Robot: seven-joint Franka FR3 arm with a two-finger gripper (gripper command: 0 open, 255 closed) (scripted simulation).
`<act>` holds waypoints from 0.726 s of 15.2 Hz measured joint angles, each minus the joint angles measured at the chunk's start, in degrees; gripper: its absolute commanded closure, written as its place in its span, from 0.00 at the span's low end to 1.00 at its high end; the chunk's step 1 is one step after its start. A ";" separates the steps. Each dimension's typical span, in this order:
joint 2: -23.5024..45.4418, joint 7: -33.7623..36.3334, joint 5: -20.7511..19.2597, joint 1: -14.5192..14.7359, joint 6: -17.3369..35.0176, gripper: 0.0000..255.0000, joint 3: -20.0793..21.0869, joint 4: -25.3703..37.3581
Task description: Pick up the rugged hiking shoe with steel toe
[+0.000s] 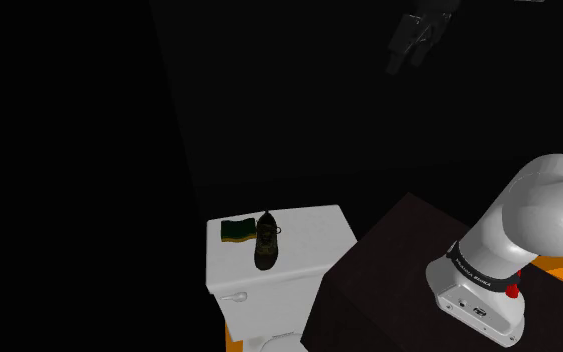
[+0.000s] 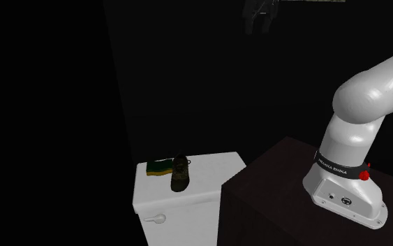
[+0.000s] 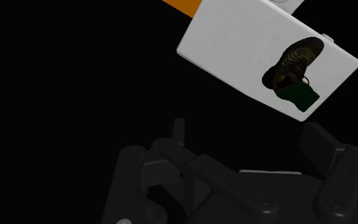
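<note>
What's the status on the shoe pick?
Hand open, high above the tank lid. Shoe lying on lid, untouched. Green sponge right beside shoe, crowding one side.

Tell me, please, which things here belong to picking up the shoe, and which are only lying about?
For the job:
- brown hiking shoe
- gripper, high above it, jaws open

Only lying about:
- green and yellow sponge, beside the shoe
- white toilet tank, under both
- dark stand
</note>
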 measured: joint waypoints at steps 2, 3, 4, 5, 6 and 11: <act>0.00 -0.04 0.14 0.17 0.85 0.00 0.11 -0.91; 0.34 -0.11 0.34 0.42 1.98 0.00 0.29 -1.79; 1.27 -0.31 0.51 0.67 3.69 0.00 0.41 -2.72; 1.79 -0.51 0.70 0.96 5.63 0.00 0.55 -4.25; 1.76 -0.64 0.98 1.33 7.18 0.00 0.77 -5.89; 5.64 -1.06 2.38 3.18 16.25 0.00 2.23 -11.55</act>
